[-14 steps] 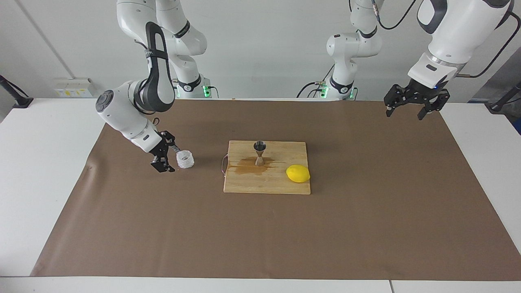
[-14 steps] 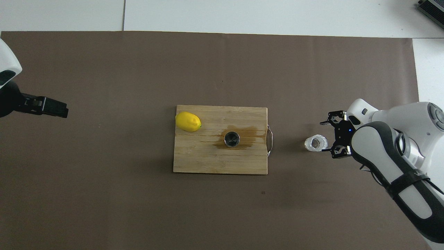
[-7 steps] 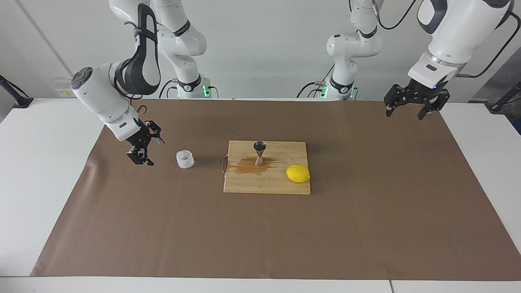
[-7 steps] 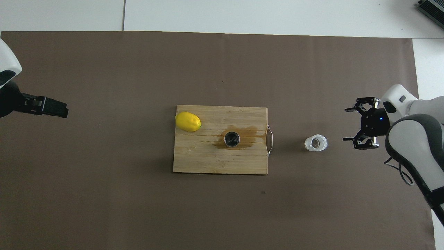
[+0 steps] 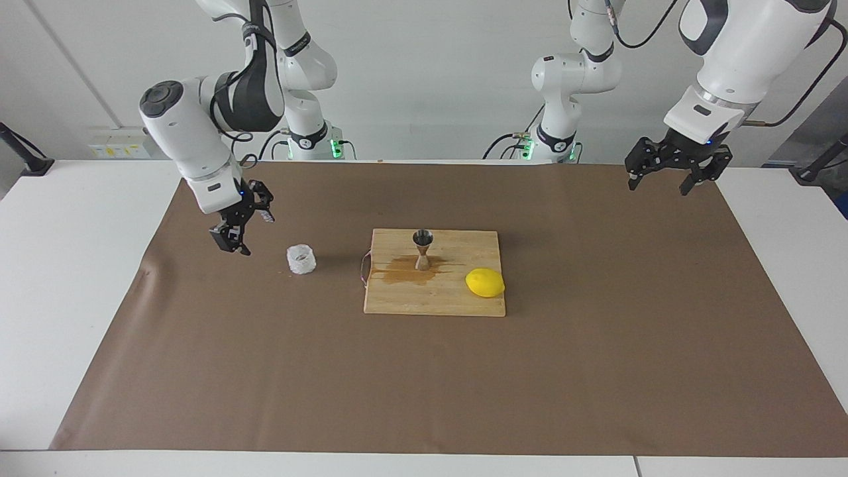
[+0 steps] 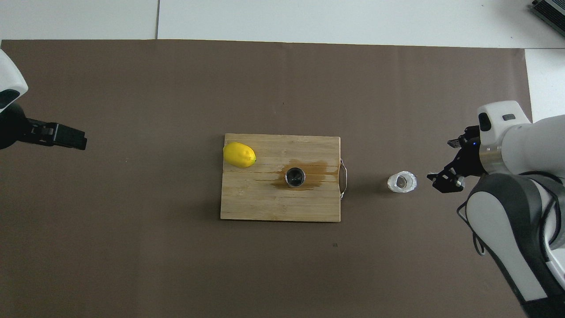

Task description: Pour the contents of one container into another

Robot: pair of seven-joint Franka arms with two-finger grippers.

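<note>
crinkled cup (image 5: 301,259) stands beside right gripper (image 5: 242,225), open and empty; left gripper (image 5: 668,173) waits open, empty.

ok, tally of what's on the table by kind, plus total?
Cups: 1, whitish cup on the brown paper, toward the right arm's end
Jiggers: 1, steel jigger upright on the board
Lemons: 1, lemon on the board
Cutting boards: 1, wooden board, brown wet patch around the jigger
Total: 4
</note>
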